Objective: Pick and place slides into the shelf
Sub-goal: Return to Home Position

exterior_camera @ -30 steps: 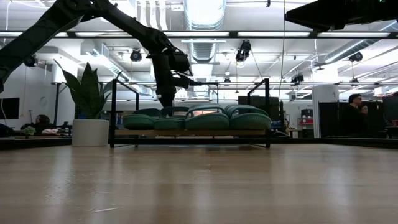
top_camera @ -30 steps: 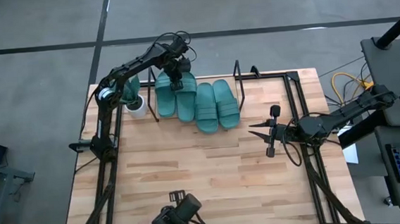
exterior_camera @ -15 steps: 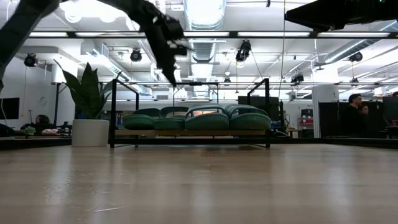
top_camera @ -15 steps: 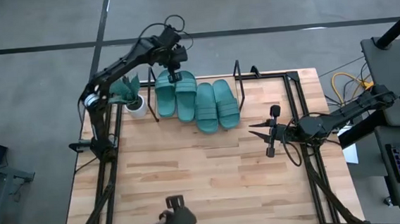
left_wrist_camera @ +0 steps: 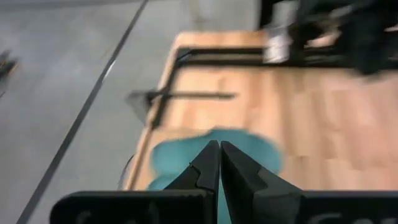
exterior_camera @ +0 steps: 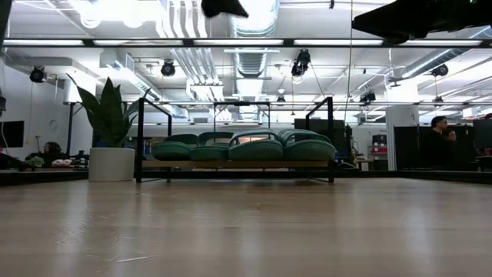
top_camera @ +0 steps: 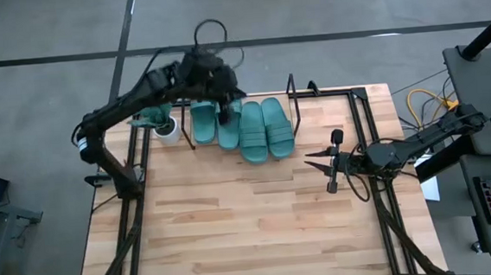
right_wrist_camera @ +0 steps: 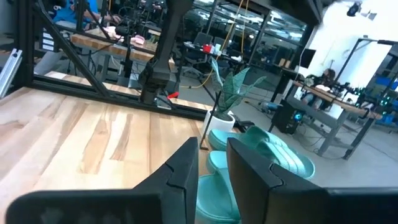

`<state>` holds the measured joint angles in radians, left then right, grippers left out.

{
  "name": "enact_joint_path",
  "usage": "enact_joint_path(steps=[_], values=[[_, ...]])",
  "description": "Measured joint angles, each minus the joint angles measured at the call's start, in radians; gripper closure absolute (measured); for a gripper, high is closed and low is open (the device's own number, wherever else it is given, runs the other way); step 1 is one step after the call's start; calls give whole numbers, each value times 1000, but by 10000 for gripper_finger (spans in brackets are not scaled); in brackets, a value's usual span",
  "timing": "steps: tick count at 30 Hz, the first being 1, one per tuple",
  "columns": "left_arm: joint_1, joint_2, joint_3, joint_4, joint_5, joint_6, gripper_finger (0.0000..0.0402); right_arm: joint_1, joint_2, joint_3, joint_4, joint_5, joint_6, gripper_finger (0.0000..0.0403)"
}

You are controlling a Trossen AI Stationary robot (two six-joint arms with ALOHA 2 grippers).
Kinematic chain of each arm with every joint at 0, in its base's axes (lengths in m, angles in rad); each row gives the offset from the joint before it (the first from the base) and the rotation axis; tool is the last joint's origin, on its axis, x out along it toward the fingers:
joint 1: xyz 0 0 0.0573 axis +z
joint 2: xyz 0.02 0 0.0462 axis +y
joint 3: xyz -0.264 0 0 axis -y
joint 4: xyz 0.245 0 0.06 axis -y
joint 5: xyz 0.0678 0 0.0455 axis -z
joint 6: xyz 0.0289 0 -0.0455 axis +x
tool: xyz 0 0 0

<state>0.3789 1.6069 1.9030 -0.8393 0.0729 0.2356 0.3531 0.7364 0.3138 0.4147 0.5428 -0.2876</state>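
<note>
Four teal slides [top_camera: 252, 130] lie side by side, soles down, on the board of the low shelf [exterior_camera: 231, 164], between its black wire ends [top_camera: 293, 95], at the table's far edge. My left gripper [top_camera: 225, 113] hangs shut high above the left slides, holding nothing. In the low view only its tip [exterior_camera: 223, 8] shows, at the top edge. The left wrist view shows its shut fingers [left_wrist_camera: 219, 146] over blurred teal slides [left_wrist_camera: 249, 149]. My right gripper [top_camera: 309, 155] waits at the table's right side, pointing level toward the left, slightly open and empty [right_wrist_camera: 213, 152].
A potted plant [top_camera: 162, 126] in a white pot [exterior_camera: 111, 163] stands just left of the shelf. Bare wooden tabletop [top_camera: 234, 216] stretches from the shelf to the near edge. Black frame rails [top_camera: 371, 137] run along the table's sides. A person [exterior_camera: 440, 142] is in the room far behind.
My left gripper has risen from just above the slides on the shelf, up past the top of the low view, tipping from pointing steeply down toward more level, and stayed shut. The slides have kept their places.
</note>
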Motion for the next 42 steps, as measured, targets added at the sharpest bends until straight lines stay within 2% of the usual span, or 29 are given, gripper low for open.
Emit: enact_joint_path(steps=[5, 11, 14, 19, 24, 29, 35, 42], values=[[-180, -31, -1, 32, -5, -20, 402, 0, 0, 0, -11, 0, 26, 334], [-364, -40, -3, 47, -97, -60, 402, 0, 0, 0, -15, 0, 26, 331], [-443, -39, -30, 64, -184, -74, 402, 0, 0, 0, -15, 0, 26, 327], [-550, -36, -133, 99, -411, -79, 402, 0, 0, 0, -15, 0, 26, 328], [-571, -66, -288, 105, -553, -128, 402, 0, 0, 0, -15, 0, 26, 334], [-562, -213, -456, 166, -584, -146, 402, 0, 0, 0, -16, 0, 25, 331], [-562, -459, -695, 368, -571, -46, 402, 0, 0, 0, -15, 0, 18, 323], [-562, -760, -995, 567, -397, 36, 402, 0, 0, 0, -15, 0, 18, 332]])
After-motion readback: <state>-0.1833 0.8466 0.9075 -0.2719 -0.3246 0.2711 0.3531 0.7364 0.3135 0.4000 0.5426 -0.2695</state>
